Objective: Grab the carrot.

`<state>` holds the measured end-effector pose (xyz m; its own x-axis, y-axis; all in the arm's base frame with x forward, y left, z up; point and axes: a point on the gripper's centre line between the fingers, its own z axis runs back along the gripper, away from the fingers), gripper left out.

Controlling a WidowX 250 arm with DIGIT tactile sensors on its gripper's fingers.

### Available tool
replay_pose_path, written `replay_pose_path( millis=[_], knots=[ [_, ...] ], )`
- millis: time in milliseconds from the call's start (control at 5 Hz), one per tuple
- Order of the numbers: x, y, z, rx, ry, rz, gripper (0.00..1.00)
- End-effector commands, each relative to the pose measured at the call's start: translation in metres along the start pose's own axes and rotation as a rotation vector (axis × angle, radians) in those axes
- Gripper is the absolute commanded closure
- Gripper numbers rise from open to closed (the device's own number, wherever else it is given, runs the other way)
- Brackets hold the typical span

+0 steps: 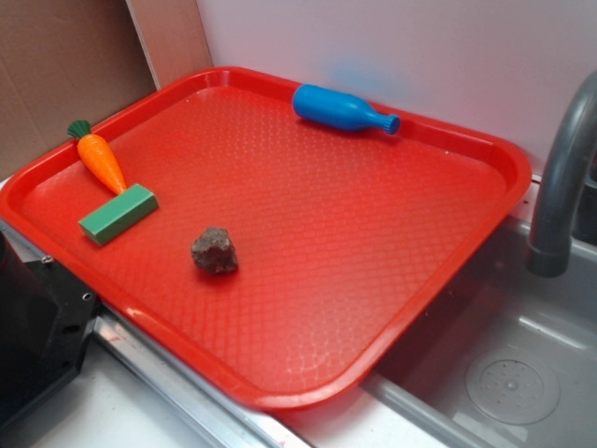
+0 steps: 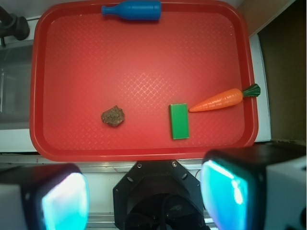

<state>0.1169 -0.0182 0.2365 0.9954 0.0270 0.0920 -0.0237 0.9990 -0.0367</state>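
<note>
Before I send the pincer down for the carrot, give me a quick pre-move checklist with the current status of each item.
1. Carrot in view, lying flat on the red tray: ok.
2. Pincer open, nothing between its fingers: ok.
3. Pincer over the carrot: not ok; the carrot sits near the tray's edge, well off the wrist view's centre.
4. Room around the carrot: not ok at the tip, which meets or nearly touches the green block; the thick end looks free.
5. Brown rock-like lump and blue bottle away from the carrot: ok.
6. Height above the tray: ok, well clear of it.
</note>
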Motion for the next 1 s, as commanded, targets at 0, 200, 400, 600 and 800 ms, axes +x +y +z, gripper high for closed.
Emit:
replay_pose_path(
  millis=[0, 200, 400, 600, 800],
  knots=[
    [0.0, 0.0, 0.0, 0.0, 0.0, 0.0, 0.0],
    [0.002, 0.052, -0.049, 0.122, 0.084, 0.181, 0.0],
    [0.022, 0.098, -0.079, 0.126, -0.054, 0.392, 0.0],
    [0.032, 0.131, -0.111, 0.24, -0.157, 0.635, 0.0],
    [0.04, 0.151, -0.144, 0.266, -0.183, 0.752, 0.0]
  ],
)
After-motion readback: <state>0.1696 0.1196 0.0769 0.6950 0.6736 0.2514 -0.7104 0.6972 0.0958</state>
